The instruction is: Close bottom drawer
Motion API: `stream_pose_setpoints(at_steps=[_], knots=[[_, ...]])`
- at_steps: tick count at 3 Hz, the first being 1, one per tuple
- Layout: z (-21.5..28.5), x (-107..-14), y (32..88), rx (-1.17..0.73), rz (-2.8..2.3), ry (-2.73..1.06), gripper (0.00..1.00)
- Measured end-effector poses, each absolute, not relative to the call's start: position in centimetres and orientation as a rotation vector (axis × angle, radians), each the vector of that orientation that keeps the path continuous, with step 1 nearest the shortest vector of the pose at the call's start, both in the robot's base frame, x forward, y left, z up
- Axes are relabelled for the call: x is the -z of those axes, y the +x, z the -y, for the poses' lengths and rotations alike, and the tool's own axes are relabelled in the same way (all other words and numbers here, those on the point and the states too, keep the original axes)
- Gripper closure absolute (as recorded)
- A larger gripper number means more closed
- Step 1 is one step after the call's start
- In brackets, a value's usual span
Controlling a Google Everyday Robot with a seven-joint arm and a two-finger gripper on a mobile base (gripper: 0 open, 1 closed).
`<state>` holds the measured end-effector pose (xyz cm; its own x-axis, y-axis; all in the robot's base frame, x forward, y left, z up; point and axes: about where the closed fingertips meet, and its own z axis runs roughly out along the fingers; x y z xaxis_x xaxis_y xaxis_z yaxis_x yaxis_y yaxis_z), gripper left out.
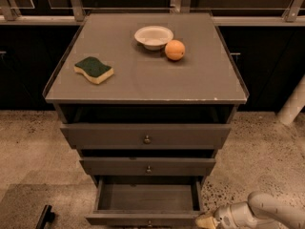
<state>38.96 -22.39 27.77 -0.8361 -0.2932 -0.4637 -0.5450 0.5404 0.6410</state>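
The bottom drawer [146,198] is pulled out, its grey-brown inside showing bare; its slim front panel lies at the lower edge of the view with its knob [149,223] partly cut off. My gripper [205,221] is at the drawer's front right corner, low by the floor, on a white arm [259,213] that comes in from the lower right. The tips are right by the front panel; I cannot tell if they touch it.
The cabinet top [147,61] holds a green and yellow sponge [94,69], a white bowl [153,36] and an orange [175,50]. The top drawer [145,136] and the middle drawer [147,166] sit above. Speckled floor lies around. A white post [291,104] stands at the right.
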Motion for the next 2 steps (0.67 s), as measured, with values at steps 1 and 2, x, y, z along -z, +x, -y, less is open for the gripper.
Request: stream_pose_setpoints(at_steps=[1,2], knots=[[23.0,-25.4,39.4,-1.222,-2.467,-0.641,1.0],[23.9,-21.5,40.3,-1.243,-2.447,-0.554,1.0]])
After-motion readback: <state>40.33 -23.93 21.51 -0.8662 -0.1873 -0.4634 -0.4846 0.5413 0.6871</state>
